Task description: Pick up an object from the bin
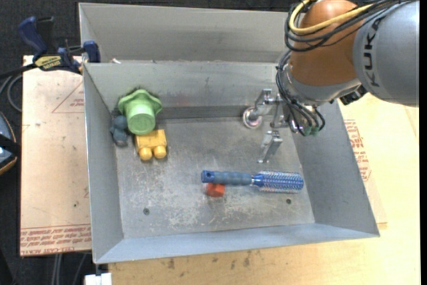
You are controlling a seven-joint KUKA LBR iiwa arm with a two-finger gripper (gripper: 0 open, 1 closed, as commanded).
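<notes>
While hand (269, 151) hangs near blue brush (255, 179), red block (215, 189) beside handle

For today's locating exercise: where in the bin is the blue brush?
In the camera view, the blue brush lies on the bin floor, right of centre, below the tool, a small red block beside its handle.

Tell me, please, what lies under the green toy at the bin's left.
A yellow block and a grey-blue piece poke out from beneath the green toy, at its lower and left edges. How far they run under it, and whether anything else lies there, is covered.
</notes>
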